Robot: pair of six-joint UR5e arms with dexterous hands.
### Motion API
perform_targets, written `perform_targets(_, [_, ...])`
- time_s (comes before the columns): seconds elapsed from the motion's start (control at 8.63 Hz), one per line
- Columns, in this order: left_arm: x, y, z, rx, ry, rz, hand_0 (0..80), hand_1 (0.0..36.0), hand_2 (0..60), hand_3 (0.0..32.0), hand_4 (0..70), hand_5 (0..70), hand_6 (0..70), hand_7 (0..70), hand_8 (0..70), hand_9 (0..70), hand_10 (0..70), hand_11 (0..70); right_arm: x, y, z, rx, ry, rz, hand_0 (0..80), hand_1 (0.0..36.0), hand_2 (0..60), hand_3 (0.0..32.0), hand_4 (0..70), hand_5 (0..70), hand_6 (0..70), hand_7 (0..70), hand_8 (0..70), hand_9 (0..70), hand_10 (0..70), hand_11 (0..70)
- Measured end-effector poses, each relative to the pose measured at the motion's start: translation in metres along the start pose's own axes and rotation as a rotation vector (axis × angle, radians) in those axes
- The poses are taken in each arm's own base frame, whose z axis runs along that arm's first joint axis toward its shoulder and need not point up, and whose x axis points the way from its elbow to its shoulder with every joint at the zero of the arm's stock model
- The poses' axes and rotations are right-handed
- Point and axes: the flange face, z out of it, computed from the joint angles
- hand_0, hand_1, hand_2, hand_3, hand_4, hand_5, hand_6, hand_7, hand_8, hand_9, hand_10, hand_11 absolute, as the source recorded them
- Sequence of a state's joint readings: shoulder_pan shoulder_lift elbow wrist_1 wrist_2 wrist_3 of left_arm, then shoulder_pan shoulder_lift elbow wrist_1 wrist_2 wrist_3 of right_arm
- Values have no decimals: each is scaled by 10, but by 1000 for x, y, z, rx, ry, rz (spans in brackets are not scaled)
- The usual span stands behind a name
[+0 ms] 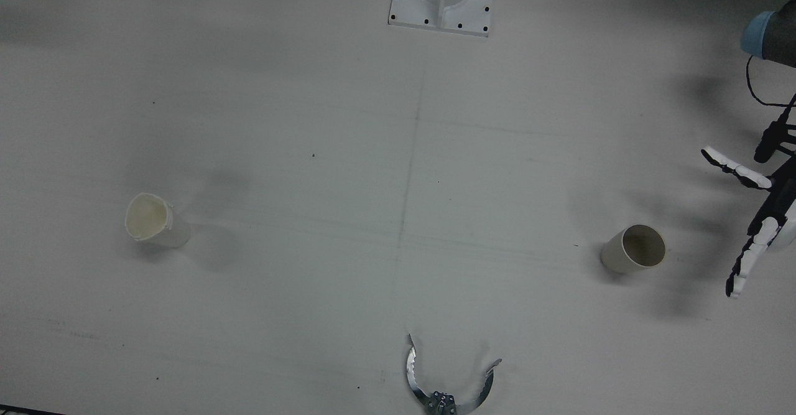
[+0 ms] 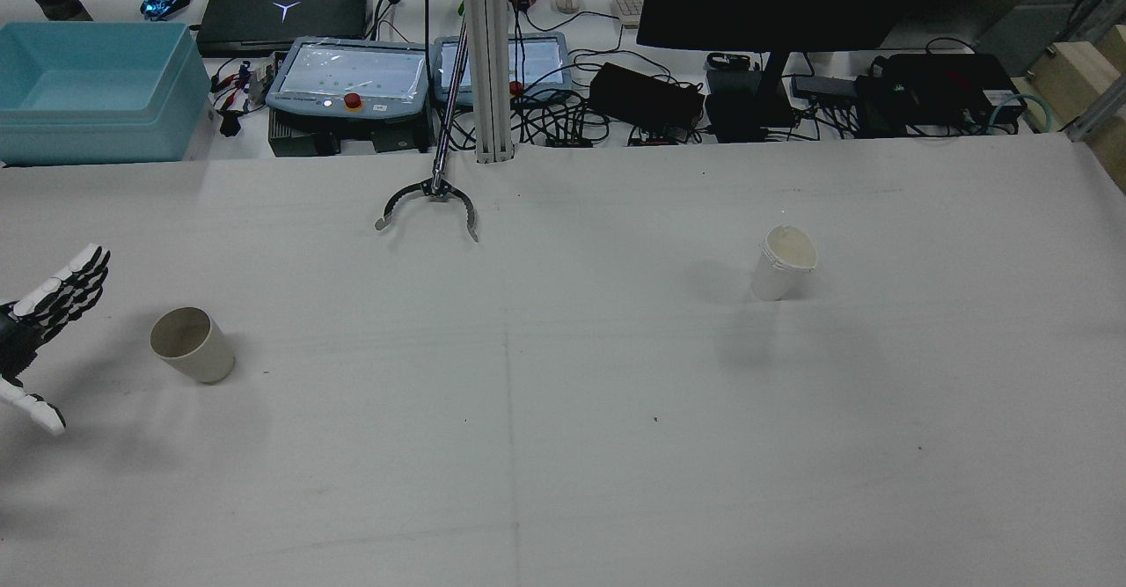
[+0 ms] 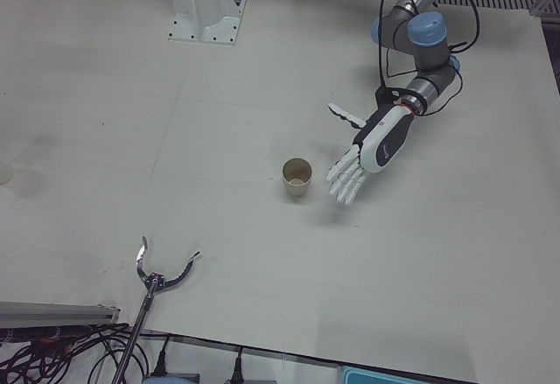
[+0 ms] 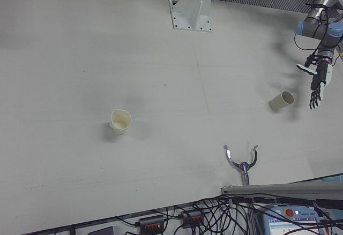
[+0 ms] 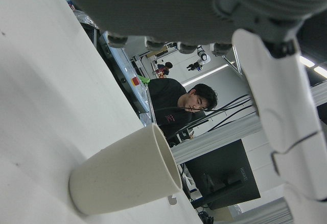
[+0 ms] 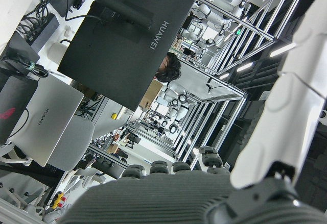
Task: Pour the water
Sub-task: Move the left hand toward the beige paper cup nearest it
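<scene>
Pale and nearly bare, the table [image 2: 563,446] carries a beige cup [image 2: 192,344] upright near its left edge, just beside the splayed, empty left hand [image 2: 48,323], so a sideways brush could topple it, while the white cup [image 2: 781,262] stands well apart rightward, a metal claw tool [image 2: 428,201] rests by the far edge, nothing stands between, and the right hand is open and empty.
</scene>
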State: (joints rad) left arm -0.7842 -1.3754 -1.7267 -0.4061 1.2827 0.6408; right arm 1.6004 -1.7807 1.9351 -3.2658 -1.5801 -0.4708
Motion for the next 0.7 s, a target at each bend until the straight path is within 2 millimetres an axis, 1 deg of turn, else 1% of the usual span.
perform_targets(0.12, [-16, 2, 13, 11, -12, -32, 519, 115, 0, 148, 31, 0, 0, 21, 0, 2, 1, 20, 0, 0, 1, 0, 0, 0, 489, 145, 0, 0, 0, 48, 0, 0, 4, 28, 0, 17])
perform_targets(0.23, [-29, -4, 18, 46, -37, -87, 519, 117, 0, 152, 28, 0, 0, 18, 0, 0, 1, 20, 1, 0, 2, 0, 1, 0, 490, 145, 0, 0, 0, 49, 0, 0, 5, 29, 0, 18])
perform_targets(0.35, [-41, -15, 21, 81, -57, -135, 518, 115, 0, 162, 26, 0, 0, 17, 0, 0, 2, 22, 1, -1, 2, 1, 2, 0, 488, 144, 0, 0, 0, 50, 0, 0, 6, 31, 0, 17])
perform_targets(0.46, [-51, -26, 24, 109, -66, -166, 517, 110, 0, 164, 26, 0, 0, 13, 0, 0, 2, 22, 2, -2, 3, 2, 3, 0, 488, 143, 0, 0, 0, 49, 0, 0, 5, 30, 0, 18])
perform_targets(0.58, [-57, -30, 35, 123, -58, -178, 517, 111, 0, 168, 26, 0, 0, 14, 0, 0, 2, 22, 2, -2, 3, 3, 3, 0, 488, 144, 1, 0, 0, 50, 0, 0, 5, 30, 0, 18])
perform_targets(0.7, [-60, -29, 44, 128, -48, -179, 537, 119, 0, 174, 33, 0, 0, 13, 0, 0, 2, 24, 2, -2, 3, 4, 4, 0, 489, 145, 1, 0, 1, 51, 0, 0, 6, 31, 0, 18])
